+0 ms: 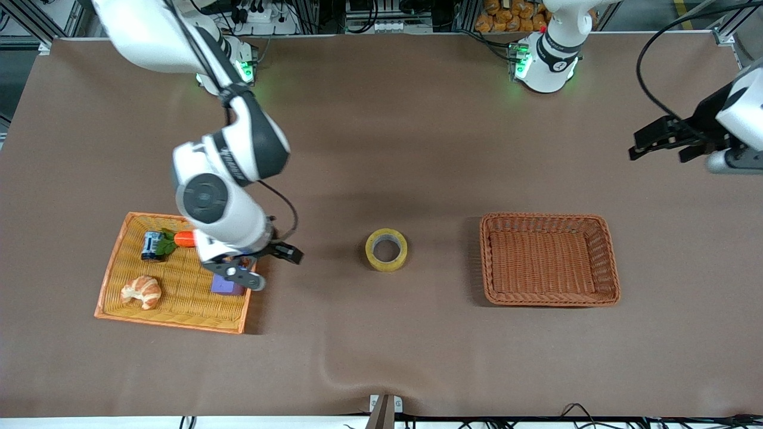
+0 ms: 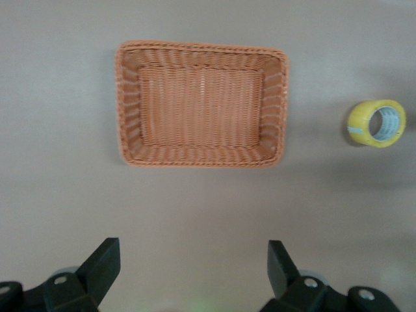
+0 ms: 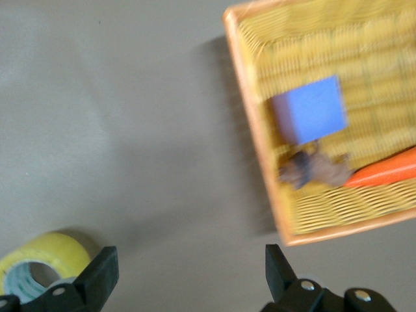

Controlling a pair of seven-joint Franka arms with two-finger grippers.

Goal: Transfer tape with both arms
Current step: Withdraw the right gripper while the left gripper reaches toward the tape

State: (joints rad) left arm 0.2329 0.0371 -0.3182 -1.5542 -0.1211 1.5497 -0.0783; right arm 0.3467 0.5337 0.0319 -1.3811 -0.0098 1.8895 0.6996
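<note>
Tape (image 1: 387,249) lies flat on the table (image 1: 381,345) between yellow tray (image 1: 119,298) and brown basket (image 1: 548,295), just beside the right gripper (image 1: 271,266), whose fingers gape empty over the tray's edge. Left gripper (image 1: 661,145), spread and empty, moves high above the table. The right wrist view alone shows the cube (image 3: 309,109) whole.

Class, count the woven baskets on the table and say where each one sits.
2. A yellow basket sits toward the right arm's end; a brown basket sits toward the left arm's end. None looks hidden.
</note>
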